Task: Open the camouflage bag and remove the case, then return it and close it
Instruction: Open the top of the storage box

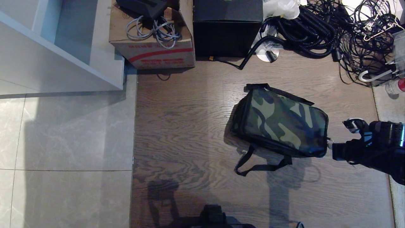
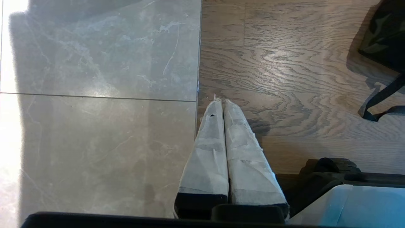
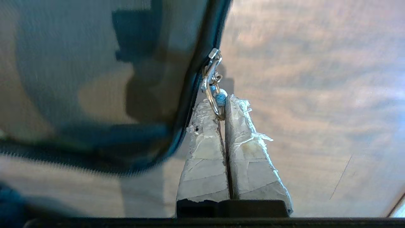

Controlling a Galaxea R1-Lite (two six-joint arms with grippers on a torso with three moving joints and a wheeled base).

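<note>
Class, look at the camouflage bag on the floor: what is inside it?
Nothing inside shows. The camouflage bag is partly unzipped, its fabric hiding any contents. The right gripper is shut on the zipper pull ring at the bag's corner.

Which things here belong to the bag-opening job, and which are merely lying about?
Part of the job:
- boxy camouflage fabric bag, being unzipped
- its metal zipper pull ring
- right gripper, shut on that ring

Lying about:
- brown cardboard box with grey cables
- tall black box
- tangle of black cables
- left gripper, parked
</note>
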